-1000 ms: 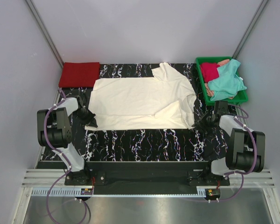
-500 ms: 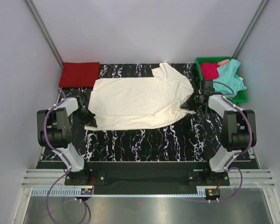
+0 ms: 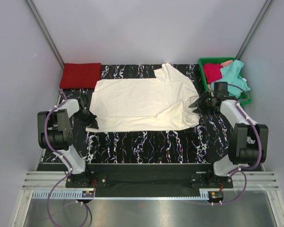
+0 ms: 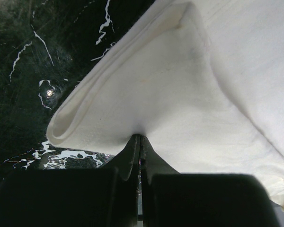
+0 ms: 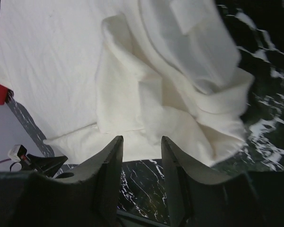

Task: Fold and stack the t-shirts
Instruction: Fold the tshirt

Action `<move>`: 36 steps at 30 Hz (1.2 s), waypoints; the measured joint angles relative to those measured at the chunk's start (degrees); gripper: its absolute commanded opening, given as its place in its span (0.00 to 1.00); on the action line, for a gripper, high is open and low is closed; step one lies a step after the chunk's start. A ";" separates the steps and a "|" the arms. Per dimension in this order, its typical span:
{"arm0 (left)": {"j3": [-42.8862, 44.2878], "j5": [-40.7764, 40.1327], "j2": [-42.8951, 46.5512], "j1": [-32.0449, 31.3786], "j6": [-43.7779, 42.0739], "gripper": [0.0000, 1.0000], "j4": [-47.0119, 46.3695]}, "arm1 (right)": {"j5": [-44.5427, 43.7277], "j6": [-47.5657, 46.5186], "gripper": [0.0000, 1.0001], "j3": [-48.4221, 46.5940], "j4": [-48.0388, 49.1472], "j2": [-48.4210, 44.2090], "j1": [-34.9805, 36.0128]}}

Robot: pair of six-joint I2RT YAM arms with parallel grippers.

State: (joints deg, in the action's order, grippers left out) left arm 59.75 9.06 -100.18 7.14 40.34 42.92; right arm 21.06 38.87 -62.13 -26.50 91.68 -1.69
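A large cream-white t-shirt (image 3: 142,101) lies spread across the black marbled table (image 3: 146,142). My left gripper (image 3: 91,122) is shut on its near-left corner; the left wrist view shows the fingertips (image 4: 141,138) pinching the cloth (image 4: 180,94). At the shirt's right edge my right gripper (image 3: 199,104) stands open, its jaws (image 5: 142,139) holding nothing, with the rumpled sleeve (image 5: 180,90) just beyond them. A folded red t-shirt (image 3: 80,74) sits at the back left. The crimson t-shirt (image 3: 211,71) and teal t-shirt (image 3: 233,74) lie bunched in the green tray.
The green tray (image 3: 217,59) stands at the back right corner, right behind the right arm. Grey walls close in the table on three sides. Bare tabletop runs along the front, between the shirt's hem and the arm bases.
The right gripper went from the near-right corner up to the shirt's right side, shut on the cloth, then opened and let it go. The left gripper has not moved.
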 measured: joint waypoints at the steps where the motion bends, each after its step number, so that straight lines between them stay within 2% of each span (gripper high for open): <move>1: -0.02 0.00 0.00 0.02 0.00 0.00 0.00 | -0.02 0.15 0.46 2.25 -0.31 -2.60 -1.62; 3: -0.13 0.02 0.09 0.02 -0.02 0.00 -0.15 | -0.42 0.42 0.43 6.45 -0.66 -7.34 -5.01; 5: -0.15 0.02 0.11 0.04 -0.02 0.00 -0.15 | -0.87 0.37 0.31 9.88 -0.83 -10.78 -7.93; 6: -0.15 0.02 0.11 0.04 -0.04 0.00 -0.15 | -1.09 0.39 0.21 11.28 -0.83 -11.87 -8.83; 9: -0.15 0.04 0.11 0.04 -0.04 0.00 -0.15 | -0.94 0.44 0.08 14.29 -0.11 -11.82 -10.54; 11: -0.13 0.04 0.11 0.04 -0.11 0.00 -0.15 | -0.46 0.52 0.05 15.98 0.81 -10.32 -11.78; 14: -0.13 0.04 0.11 0.04 -0.39 0.00 -0.15 | -0.39 0.52 0.09 17.09 2.40 -6.86 -13.44; 15: -0.13 0.07 0.11 0.04 -0.44 0.00 -0.15 | -0.37 0.42 0.16 17.18 2.89 -5.51 -13.88; 16: -0.13 0.07 0.11 0.04 -0.46 0.00 -0.15 | -0.35 0.42 0.27 17.20 3.30 -4.57 -14.10; 19: -0.13 0.07 0.11 0.04 -0.46 0.00 -0.15 | 0.35 -0.26 0.34 17.44 5.14 -2.64 -14.23; 31: -0.11 0.09 0.11 0.04 -0.46 0.00 -0.15 | 7.04 -0.98 0.38 18.40 17.92 3.80 -14.27; 36: -0.09 0.09 0.11 0.04 -0.46 0.00 -0.15 | 8.00 -0.87 0.41 18.18 20.22 4.55 -14.27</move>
State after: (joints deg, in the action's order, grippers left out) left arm 59.66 9.15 -100.07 7.18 39.88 42.76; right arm 29.06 38.00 -43.94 -6.28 96.23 -15.97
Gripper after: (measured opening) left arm 0.009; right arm 0.399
